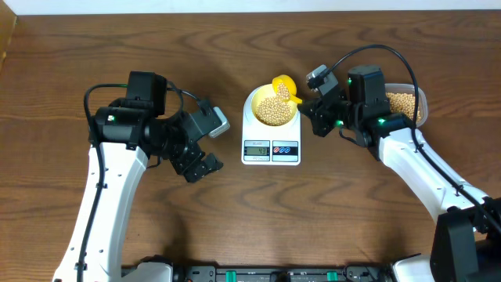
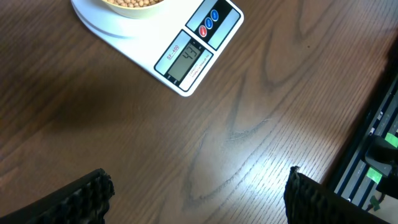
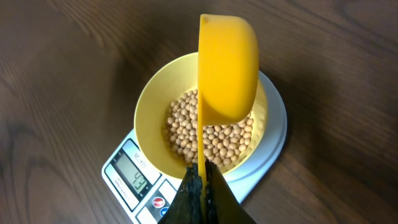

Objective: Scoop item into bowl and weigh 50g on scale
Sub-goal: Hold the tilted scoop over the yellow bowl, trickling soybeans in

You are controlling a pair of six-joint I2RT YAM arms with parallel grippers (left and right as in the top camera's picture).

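Note:
The pale yellow bowl point(image 1: 272, 108) stands on the white scale point(image 1: 271, 149) and holds a heap of tan beans point(image 3: 214, 134). The scale's display point(image 3: 136, 175) is lit; in the left wrist view point(image 2: 188, 61) it reads about 43. My right gripper point(image 3: 202, 180) is shut on the handle of a bright yellow scoop point(image 3: 229, 65), held tipped on its side over the bowl point(image 3: 155, 106). My left gripper point(image 2: 199, 193) is open and empty, well above the bare table left of the scale point(image 2: 124, 28).
A clear plastic tub point(image 1: 407, 103) with more beans sits at the far right, behind my right arm. Black equipment runs along the table's front edge point(image 2: 373, 149). Bare wood lies left of and in front of the scale.

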